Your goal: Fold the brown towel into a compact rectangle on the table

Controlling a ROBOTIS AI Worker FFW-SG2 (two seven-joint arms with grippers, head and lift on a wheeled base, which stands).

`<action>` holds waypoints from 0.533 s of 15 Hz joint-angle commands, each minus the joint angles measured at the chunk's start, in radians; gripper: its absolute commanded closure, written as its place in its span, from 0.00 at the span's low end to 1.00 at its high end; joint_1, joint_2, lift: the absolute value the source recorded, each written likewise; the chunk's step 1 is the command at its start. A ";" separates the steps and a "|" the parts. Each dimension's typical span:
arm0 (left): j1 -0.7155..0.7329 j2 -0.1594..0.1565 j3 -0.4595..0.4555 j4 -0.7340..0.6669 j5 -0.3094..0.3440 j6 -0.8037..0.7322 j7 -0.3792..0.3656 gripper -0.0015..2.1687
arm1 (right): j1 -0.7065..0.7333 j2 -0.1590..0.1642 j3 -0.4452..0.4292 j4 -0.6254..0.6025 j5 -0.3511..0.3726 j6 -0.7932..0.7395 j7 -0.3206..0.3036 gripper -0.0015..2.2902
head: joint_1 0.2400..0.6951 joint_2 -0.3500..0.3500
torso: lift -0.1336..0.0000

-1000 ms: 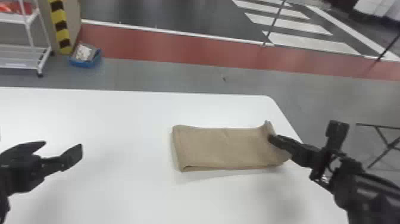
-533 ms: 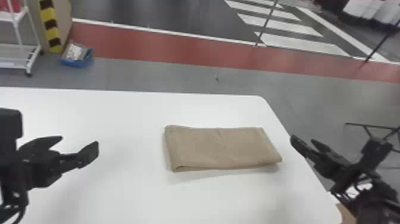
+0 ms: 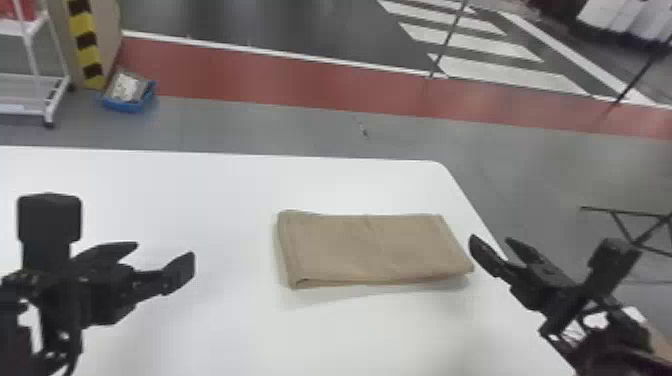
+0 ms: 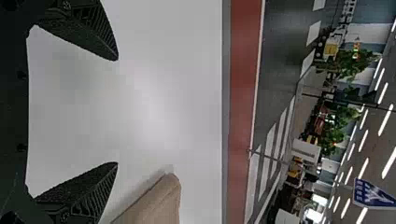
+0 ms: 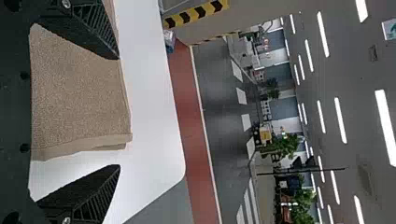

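Head view: the towel [image 3: 375,250] lies folded on the surface [image 3: 225,190] between the left tool [image 3: 165,250] and right tool [image 3: 491,240], nearer the right.
Left wrist view: that tool gapes, empty, towel beyond it.
Right wrist view: spread, gripping nothing, likely sparing the layers.

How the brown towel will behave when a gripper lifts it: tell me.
The brown towel is textured cloth, so it would probably sag if lifted by one end. Its folded layers show along the near edge, so pinching one might open them. Lying flat, it seems unlikely to roll.
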 commanded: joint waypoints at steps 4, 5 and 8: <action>-0.025 -0.094 -0.183 0.088 -0.008 -0.071 0.036 0.05 | 0.061 0.019 -0.029 0.023 -0.016 -0.121 0.015 0.02 | 1.00 0.00 | 0.07; -0.036 -0.101 -0.220 0.116 -0.005 -0.114 0.059 0.07 | 0.061 0.021 -0.050 0.040 -0.016 -0.130 0.040 0.02 | 1.00 0.00 | 0.07; -0.048 -0.119 -0.318 0.209 -0.013 -0.313 0.127 0.10 | 0.061 0.019 -0.101 0.107 -0.022 -0.167 0.078 0.02 | 1.00 0.00 | 0.07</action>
